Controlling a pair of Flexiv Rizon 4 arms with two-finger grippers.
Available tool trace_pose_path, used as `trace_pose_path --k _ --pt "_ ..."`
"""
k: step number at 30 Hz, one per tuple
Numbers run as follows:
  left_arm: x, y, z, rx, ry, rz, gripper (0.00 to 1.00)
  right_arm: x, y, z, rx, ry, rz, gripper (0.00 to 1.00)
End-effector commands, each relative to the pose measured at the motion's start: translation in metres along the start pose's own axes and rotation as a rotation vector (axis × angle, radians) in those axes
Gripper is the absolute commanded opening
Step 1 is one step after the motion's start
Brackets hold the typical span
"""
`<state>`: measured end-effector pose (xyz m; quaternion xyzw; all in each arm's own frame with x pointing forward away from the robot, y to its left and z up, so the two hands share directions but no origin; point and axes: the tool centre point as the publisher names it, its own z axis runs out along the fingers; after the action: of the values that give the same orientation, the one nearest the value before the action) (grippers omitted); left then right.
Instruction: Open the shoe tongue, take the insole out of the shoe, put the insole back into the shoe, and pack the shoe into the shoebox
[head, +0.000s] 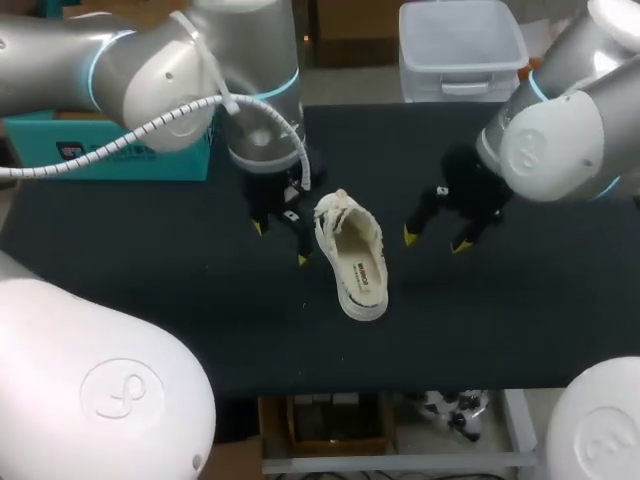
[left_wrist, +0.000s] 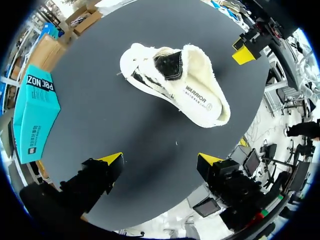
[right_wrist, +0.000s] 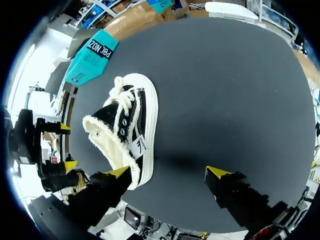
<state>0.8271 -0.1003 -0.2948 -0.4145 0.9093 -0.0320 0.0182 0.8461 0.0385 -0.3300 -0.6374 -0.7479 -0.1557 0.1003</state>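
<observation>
Holds left gripper (head: 280, 243) wide and empty at nine o'clock of the shoe (head: 352, 255), right gripper (head: 435, 241) equally wide and empty at three o'clock. Finds shoe on the black table (head: 520, 320) between both, touching neither, insole (head: 362, 272) inside. Shows teal shoebox (head: 150, 160) at ten o'clock, well apart.

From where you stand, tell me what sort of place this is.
Likely a robot test bench: a black table bearing one shoe, a teal shoebox at its edge, and my left gripper and right gripper open beside the shoe.
</observation>
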Motion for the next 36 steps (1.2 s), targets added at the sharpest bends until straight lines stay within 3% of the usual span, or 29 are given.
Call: trace_pose_path --k 1,2,3,4,16,18,22,28,32,34,36 --pt "0.017 -0.016 0.016 0.002 -0.044 -0.193 1.0 -0.005 0.012 -0.006 0.099 -0.097 -0.058 1.0" --pt "0.018 -0.019 0.019 0.011 -0.067 -0.271 1.0 -0.008 0.014 -0.007 0.088 -0.11 -0.085 1.0" --pt "0.019 -0.023 0.023 0.035 -0.156 -0.385 1.0 -0.011 0.014 -0.009 0.08 -0.137 -0.102 1.0" --pt "0.021 -0.025 0.026 0.044 -0.189 -0.392 1.0 -0.013 0.014 -0.009 0.089 -0.163 -0.118 1.0" --pt "0.024 -0.028 0.028 0.051 -0.172 -0.413 1.0 -0.019 0.011 -0.014 0.096 -0.184 -0.132 1.0" --pt "0.031 -0.033 0.034 0.063 -0.14 -0.425 1.0 -0.032 0.014 -0.016 0.097 -0.167 -0.204 1.0" --pt "0.042 -0.041 0.044 0.125 -0.132 -0.456 1.0 -0.05 0.017 -0.022 0.119 -0.204 -0.24 1.0" --pt "0.042 -0.05 0.058 0.162 -0.126 -0.529 1.0 -0.068 0.019 -0.035 0.114 -0.236 -0.338 1.0" --pt "0.037 -0.057 0.067 0.172 -0.101 -0.559 0.89 -0.077 0.021 -0.038 0.105 -0.235 -0.364 1.0" --pt "0.033 -0.062 0.069 0.186 -0.091 -0.579 0.8 -0.08 0.021 -0.039 0.104 -0.243 -0.392 1.0" --pt "0.028 -0.066 0.069 0.209 -0.072 -0.605 0.78 -0.081 0.023 -0.04 0.116 -0.255 -0.407 1.0"
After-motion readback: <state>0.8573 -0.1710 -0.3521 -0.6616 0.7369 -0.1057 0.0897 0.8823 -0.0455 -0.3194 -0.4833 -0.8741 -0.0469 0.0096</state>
